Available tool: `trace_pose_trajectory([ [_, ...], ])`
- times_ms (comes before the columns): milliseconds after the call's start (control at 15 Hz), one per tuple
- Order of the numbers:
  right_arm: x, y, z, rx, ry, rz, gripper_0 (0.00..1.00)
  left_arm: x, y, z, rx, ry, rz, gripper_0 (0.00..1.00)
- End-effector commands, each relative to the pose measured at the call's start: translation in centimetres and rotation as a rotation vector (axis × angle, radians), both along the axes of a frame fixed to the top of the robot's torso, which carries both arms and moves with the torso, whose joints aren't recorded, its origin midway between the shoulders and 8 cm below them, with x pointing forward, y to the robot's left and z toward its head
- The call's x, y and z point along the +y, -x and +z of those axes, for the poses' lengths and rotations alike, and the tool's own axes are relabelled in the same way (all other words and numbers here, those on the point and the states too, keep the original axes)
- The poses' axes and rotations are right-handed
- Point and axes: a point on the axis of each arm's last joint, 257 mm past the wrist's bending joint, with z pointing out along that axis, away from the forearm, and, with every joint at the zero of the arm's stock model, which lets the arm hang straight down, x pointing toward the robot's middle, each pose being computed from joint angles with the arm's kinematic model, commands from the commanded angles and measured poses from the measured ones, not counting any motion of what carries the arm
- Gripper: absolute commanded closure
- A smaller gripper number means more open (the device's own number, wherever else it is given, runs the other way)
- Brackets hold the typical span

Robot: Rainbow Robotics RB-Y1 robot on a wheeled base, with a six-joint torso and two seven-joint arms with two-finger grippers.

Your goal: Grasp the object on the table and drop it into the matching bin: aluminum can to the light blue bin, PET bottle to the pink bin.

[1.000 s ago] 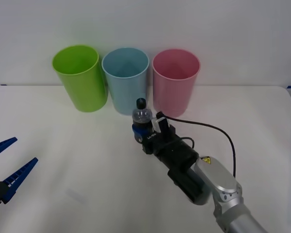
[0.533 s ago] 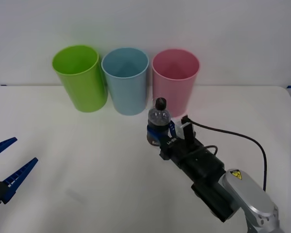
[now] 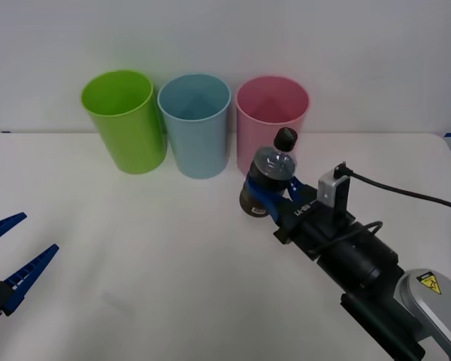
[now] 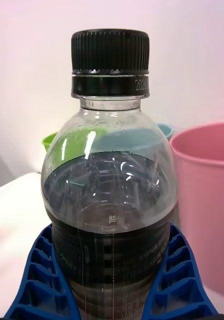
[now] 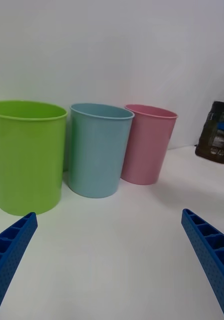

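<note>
The PET bottle (image 3: 269, 180), clear with a black cap and a dark label, hangs tilted above the white table (image 3: 135, 248), just in front of the pink bin (image 3: 273, 128). My right gripper (image 3: 268, 197) is shut on its lower body; the blue fingers (image 4: 39, 280) flank the label of the bottle (image 4: 110, 200). The light blue bin (image 3: 195, 124) stands left of the pink one. My left gripper (image 3: 15, 263) waits open at the table's near left. The left wrist view shows the pink bin (image 5: 148, 144), the light blue bin (image 5: 97, 149) and the lifted bottle's base (image 5: 216, 137).
A lime green bin (image 3: 123, 120) stands at the left end of the row of three bins along the back wall. A black cable (image 3: 406, 194) trails from the right wrist.
My right gripper has carried the bottle up and to the right, from in front of the light blue bin to in front of the pink bin, and the bottle now tilts. The left arm stayed still.
</note>
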Motion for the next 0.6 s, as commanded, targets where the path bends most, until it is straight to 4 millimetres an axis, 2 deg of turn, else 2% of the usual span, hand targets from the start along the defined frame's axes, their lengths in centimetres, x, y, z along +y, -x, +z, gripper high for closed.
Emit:
trace_pose_trajectory([
  [67,-1.3,0.0,3.4,-0.038,-0.02,0.011,1.0,0.0,0.0,0.0,0.0,0.0,0.0,0.0],
  [333,-3.0,-0.8,7.8,-0.069,-0.05,0.033,1.0,0.0,0.0,0.0,0.0,0.0,0.0,0.0],
  [467,-4.0,-1.8,10.1,-0.075,-0.068,0.047,1.0,0.0,0.0,0.0,0.0,0.0,0.0,0.0],
  [600,-4.7,-3.2,11.6,-0.078,-0.079,0.044,1.0,0.0,0.0,0.0,0.0,0.0,0.0,0.0],
])
